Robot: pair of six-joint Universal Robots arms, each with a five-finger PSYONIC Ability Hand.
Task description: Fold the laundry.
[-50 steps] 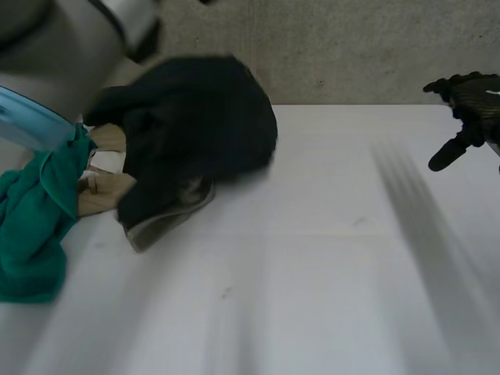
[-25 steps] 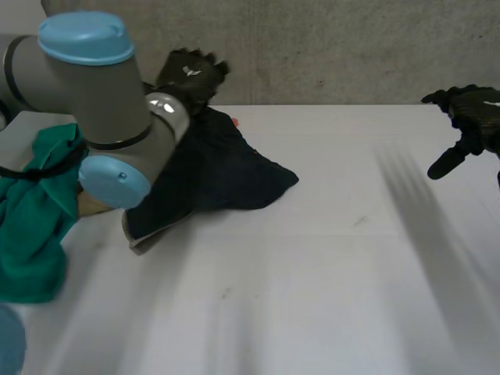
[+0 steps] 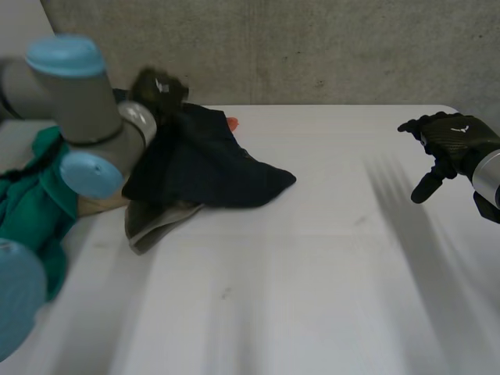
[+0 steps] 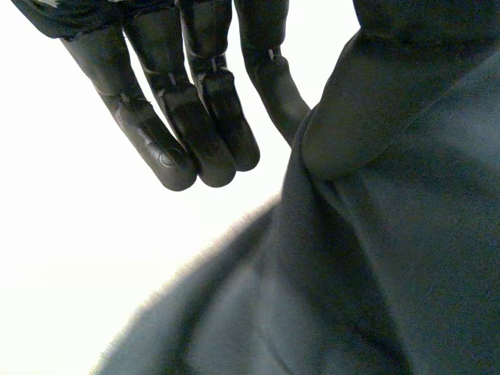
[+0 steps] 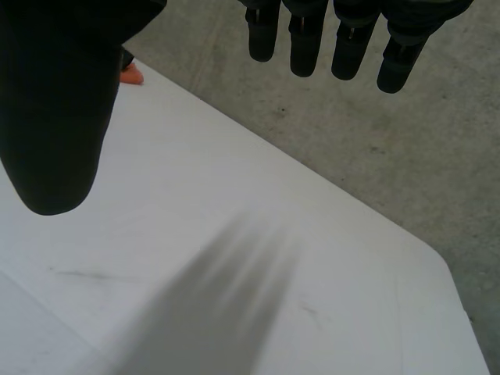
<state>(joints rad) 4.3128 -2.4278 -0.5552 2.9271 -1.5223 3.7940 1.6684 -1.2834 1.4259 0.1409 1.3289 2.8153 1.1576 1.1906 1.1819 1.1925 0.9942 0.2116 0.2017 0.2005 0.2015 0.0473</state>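
Note:
A dark navy garment [image 3: 207, 168] lies crumpled at the back left of the white table [image 3: 312, 273]. One end of it is lifted to my left hand [image 3: 160, 84]. In the left wrist view the dark garment [image 4: 391, 234] is draped over the thumb and meets the nearest of the straight fingers [image 4: 195, 117], which nips it there. My right hand [image 3: 447, 141] hovers over the table's right side, far from the cloth. In its own wrist view the right hand [image 5: 305, 47] is open and empty, fingers straight and thumb [image 5: 55, 117] apart.
A teal cloth [image 3: 27, 207] is heaped at the left edge, beside my left arm [image 3: 86, 133]. A beige cloth [image 3: 152, 223] sticks out from under the dark garment. A small orange thing [image 3: 232, 123] lies by the back edge. A concrete wall [image 3: 312, 47] runs behind.
The dark garment has settled from a tossed bundle into a spread heap, still raised at my left hand. My left arm has swung in over it. My right hand has moved left and lower.

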